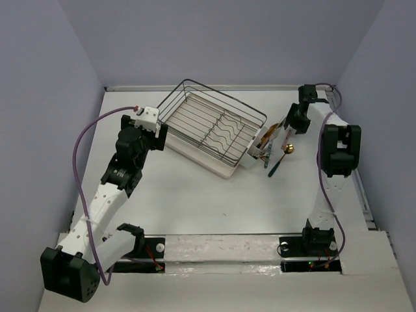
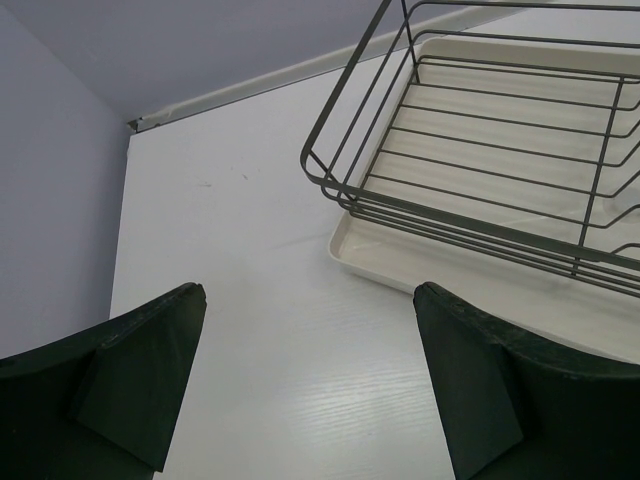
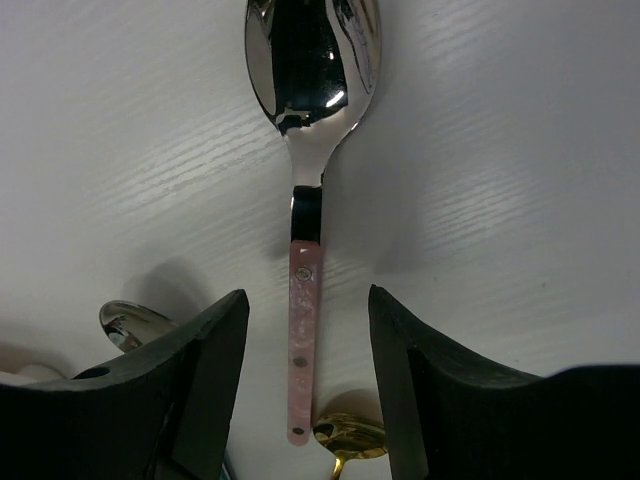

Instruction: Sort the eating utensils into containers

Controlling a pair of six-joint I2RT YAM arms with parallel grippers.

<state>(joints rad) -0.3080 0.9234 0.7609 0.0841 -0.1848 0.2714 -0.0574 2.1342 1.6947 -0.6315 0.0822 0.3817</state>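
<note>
The right gripper (image 3: 308, 320) hangs low over the desk (image 3: 520, 200) with its jaws apart. They straddle the pink handle of a spoon (image 3: 306, 215) without touching it, and a gap shows on each side. The spoon lies flat, its shiny bowl pointing away past the fingertips. At the handle's near end, close under the gripper, sits a gold spoon (image 3: 350, 436), and a silver bowl (image 3: 128, 325) peeks out beside one finger. The holder (image 1: 255, 155) stands off to the gripper's side, on the end of the rack (image 1: 208, 127), with some handles sticking out of it. The left gripper (image 2: 310, 300) is spread wide, holding nothing, above the desk, with the rack's corner just ahead and to one side.
</note>
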